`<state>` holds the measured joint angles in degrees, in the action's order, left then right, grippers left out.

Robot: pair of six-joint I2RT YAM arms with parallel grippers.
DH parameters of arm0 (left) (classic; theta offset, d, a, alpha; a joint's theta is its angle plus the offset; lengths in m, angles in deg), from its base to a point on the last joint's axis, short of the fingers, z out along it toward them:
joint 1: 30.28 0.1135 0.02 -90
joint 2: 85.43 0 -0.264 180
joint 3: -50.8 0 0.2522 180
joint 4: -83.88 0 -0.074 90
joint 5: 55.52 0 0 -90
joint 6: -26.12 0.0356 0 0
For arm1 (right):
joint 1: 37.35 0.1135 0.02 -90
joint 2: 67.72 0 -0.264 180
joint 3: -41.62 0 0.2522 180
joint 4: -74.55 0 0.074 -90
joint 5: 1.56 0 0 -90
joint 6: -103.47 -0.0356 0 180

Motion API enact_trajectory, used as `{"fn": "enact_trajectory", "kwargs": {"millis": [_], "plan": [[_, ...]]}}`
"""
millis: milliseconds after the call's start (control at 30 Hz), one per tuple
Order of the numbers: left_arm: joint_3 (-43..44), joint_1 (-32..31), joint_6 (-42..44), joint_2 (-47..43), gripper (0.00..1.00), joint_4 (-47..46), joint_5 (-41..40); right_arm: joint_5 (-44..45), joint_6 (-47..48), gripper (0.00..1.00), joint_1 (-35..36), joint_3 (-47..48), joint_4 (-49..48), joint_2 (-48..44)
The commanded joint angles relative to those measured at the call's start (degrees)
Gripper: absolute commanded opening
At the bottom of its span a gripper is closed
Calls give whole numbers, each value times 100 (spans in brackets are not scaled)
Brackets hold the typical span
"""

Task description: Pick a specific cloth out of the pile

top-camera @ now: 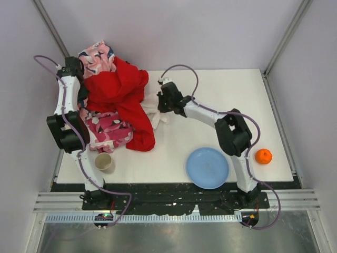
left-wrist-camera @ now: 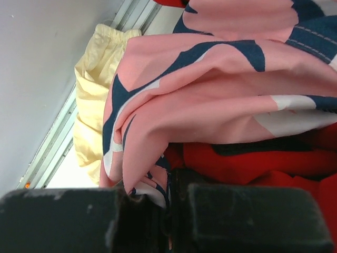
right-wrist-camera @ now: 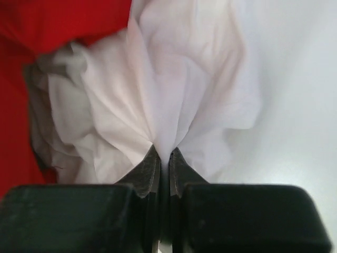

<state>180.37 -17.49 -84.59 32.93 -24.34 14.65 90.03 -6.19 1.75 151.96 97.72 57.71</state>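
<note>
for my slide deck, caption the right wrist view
Right gripper pinching a fold of the white cloth beside the red cloth

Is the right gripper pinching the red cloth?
No, the right gripper is shut on a fold of the white cloth; the red cloth lies beside it.

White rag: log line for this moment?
right claw: shut on white rag | left claw: shut on pink patterned cloth | rag: against red cloth

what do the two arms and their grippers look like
The left arm and right arm have white links with bulky black joint housings and a thin purple cable looping along each. The right gripper fingers are black, blocky, tapering to wedge tips.
</note>
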Motion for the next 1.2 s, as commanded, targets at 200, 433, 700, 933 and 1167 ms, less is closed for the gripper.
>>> {"fn": "enact_trajectory", "kwargs": {"millis": [200,433,700,933,1167], "plan": [[-1630,100,-381,-1192,0,-721,444,896,1113,5,-1367,1266,359,-2900],[-2272,-67,-399,-1948,20,-933,973,1309,1701,5,-2001,2119,764,-3112],[-2466,-137,-469,-2932,65,-740,1192,888,1457,5,-2730,2068,1037,-2945],[-2607,-602,-618,-4162,100,-292,667,1061,1210,5,-3030,1024,923,-3138],[-3072,-1094,-873,-5436,100,-440,542,1433,780,5,-3101,-542,431,-3095]]}}
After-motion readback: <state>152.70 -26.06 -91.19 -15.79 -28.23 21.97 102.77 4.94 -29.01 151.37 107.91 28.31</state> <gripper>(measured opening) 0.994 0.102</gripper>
